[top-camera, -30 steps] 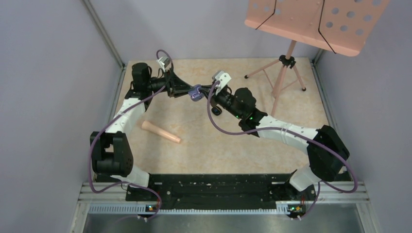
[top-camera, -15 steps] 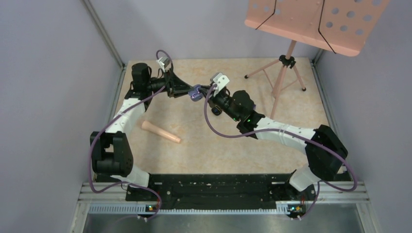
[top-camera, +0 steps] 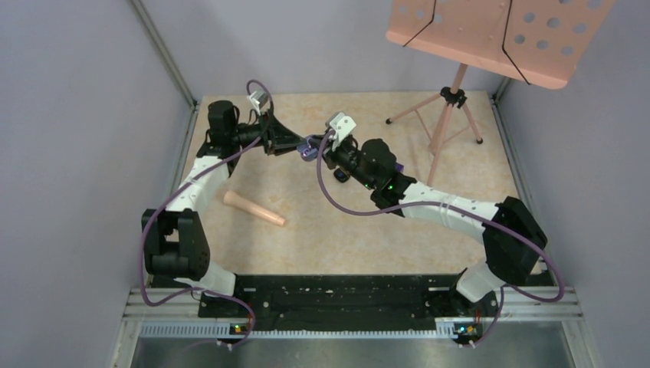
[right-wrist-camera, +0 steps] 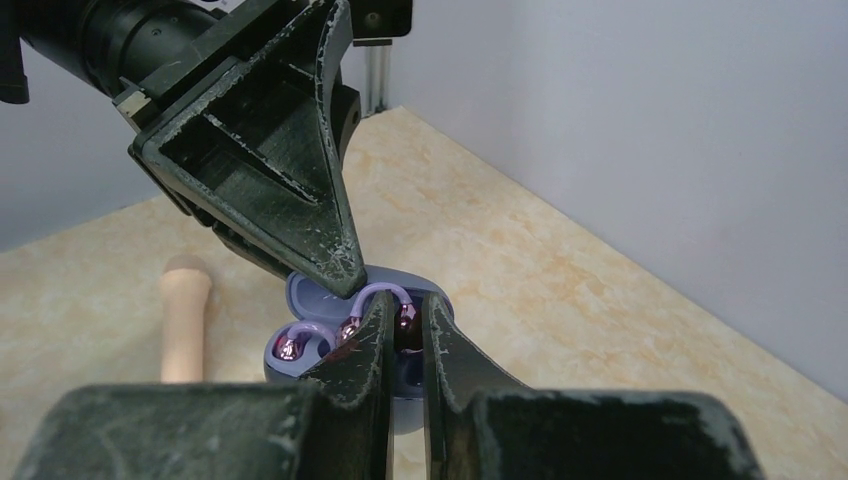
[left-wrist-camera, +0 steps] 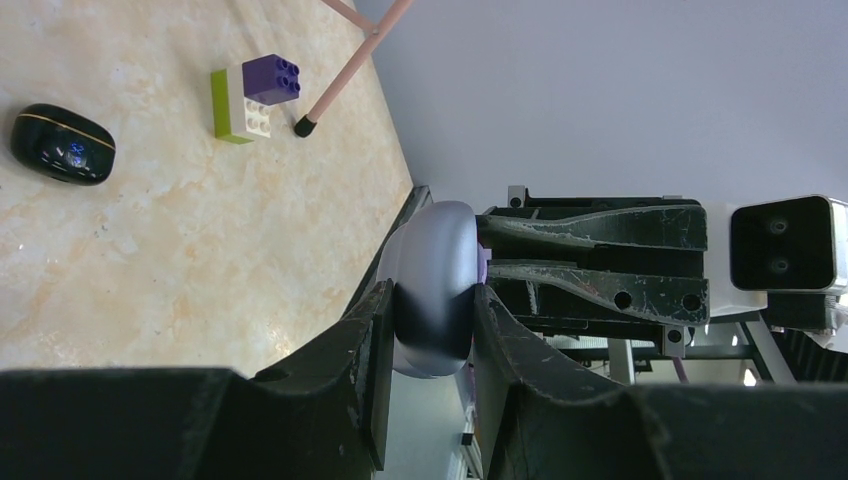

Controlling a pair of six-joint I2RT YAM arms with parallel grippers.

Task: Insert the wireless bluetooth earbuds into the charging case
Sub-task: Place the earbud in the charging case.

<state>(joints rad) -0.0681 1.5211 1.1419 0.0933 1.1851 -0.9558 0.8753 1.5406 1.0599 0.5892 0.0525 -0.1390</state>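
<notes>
Both arms meet over the far middle of the bench point(top-camera: 345, 222), off the surface.

Left gripper point(left-wrist-camera: 432, 300): clamped on the pale purple charging case point(left-wrist-camera: 435, 250), fingers pressing its two broad faces. The case is held up in the air with its lid open.

Right gripper point(right-wrist-camera: 407, 300): fingers nearly together, pinching the dark end of a pale purple earbud point(right-wrist-camera: 385, 291). Its loop arches over the open case, right at the cavity. I cannot tell whether it is fully seated.

A second pale purple earbud point(right-wrist-camera: 300, 335) lies in the case, beside the first.

On the bench:
- black oval pod point(left-wrist-camera: 62, 145)
- purple, white and lime toy brick block point(left-wrist-camera: 255, 97), near a leg of the pink music stand point(top-camera: 452, 100)
- wooden peg point(top-camera: 254, 208), lying flat nearer my left arm, well apart from the case.
</notes>
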